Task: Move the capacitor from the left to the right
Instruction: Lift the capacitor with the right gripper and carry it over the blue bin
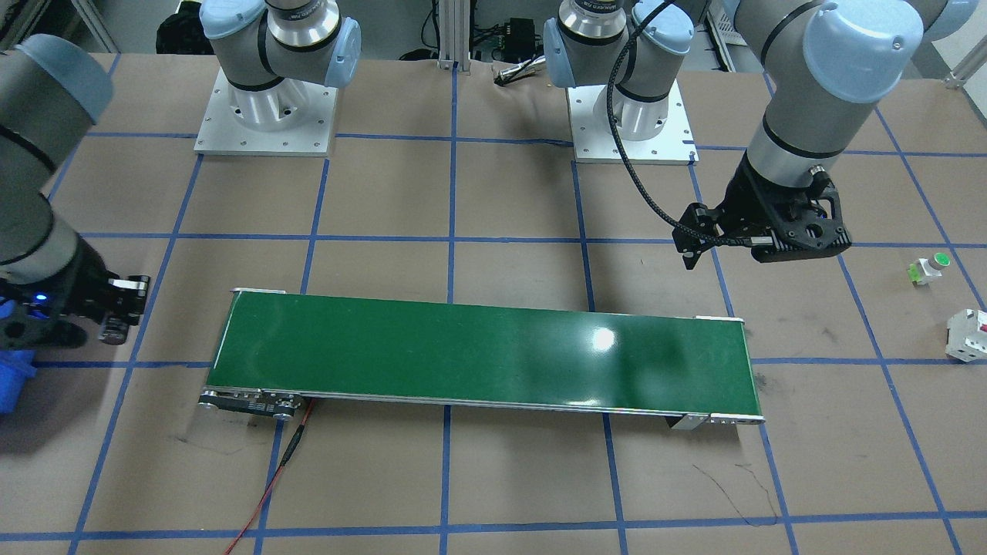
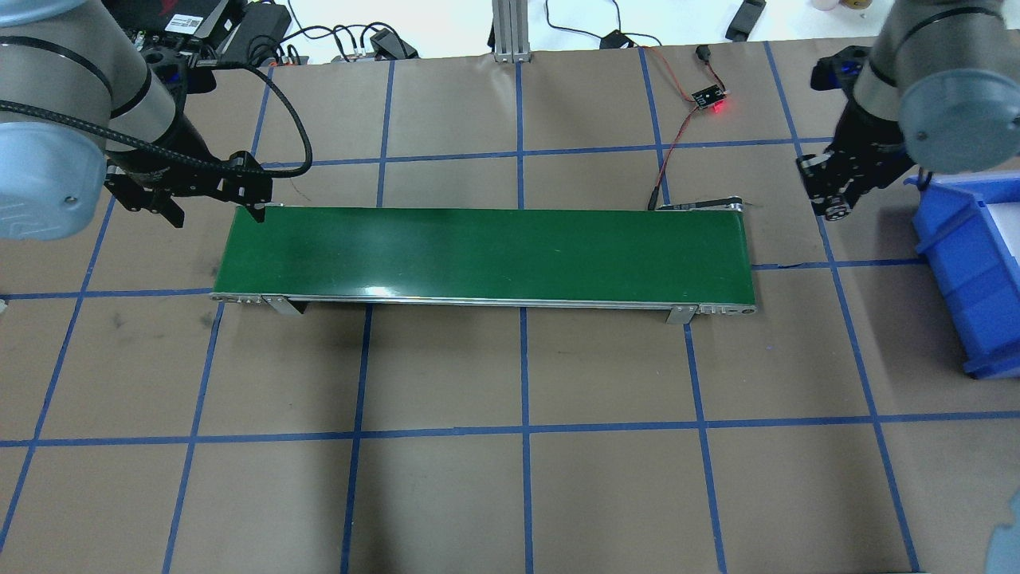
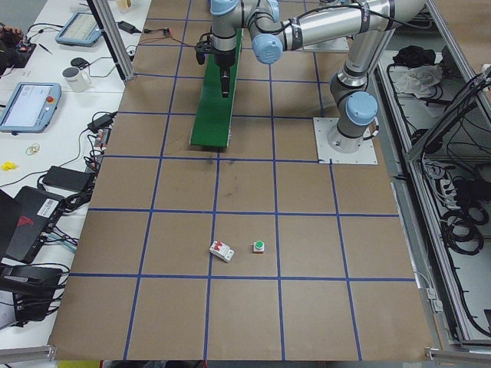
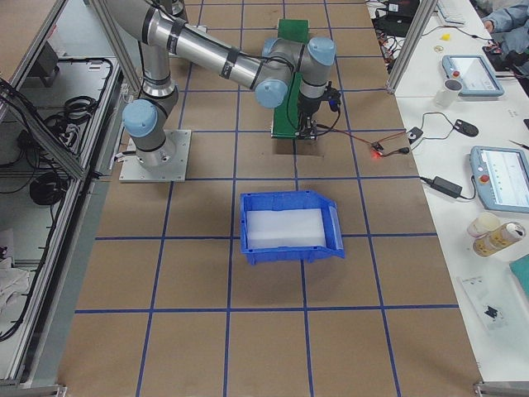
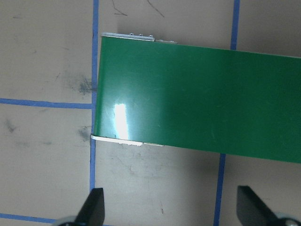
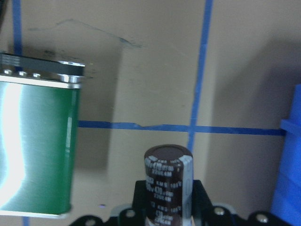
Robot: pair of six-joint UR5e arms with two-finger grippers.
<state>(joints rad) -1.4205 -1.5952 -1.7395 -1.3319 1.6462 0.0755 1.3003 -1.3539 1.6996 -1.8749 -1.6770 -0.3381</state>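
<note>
The surface [image 2: 446,494] is brown, marked into squares by blue tape [image 2: 522,430]. A green conveyor [image 2: 486,251] lies across its middle. A blue bin [image 4: 285,251] sits beyond the conveyor's right end. A green-capped button [image 1: 929,267] and a white-and-red block [image 1: 967,335] lie near each other, apart, beyond the left end. A small lit board [image 2: 708,99] lies near the right end, its wire reaching the conveyor.

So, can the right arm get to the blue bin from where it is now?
Probably yes. The right gripper, shut on the capacitor, hangs close beside the blue bin; nothing shows between them, and the bin is open-topped.
</note>
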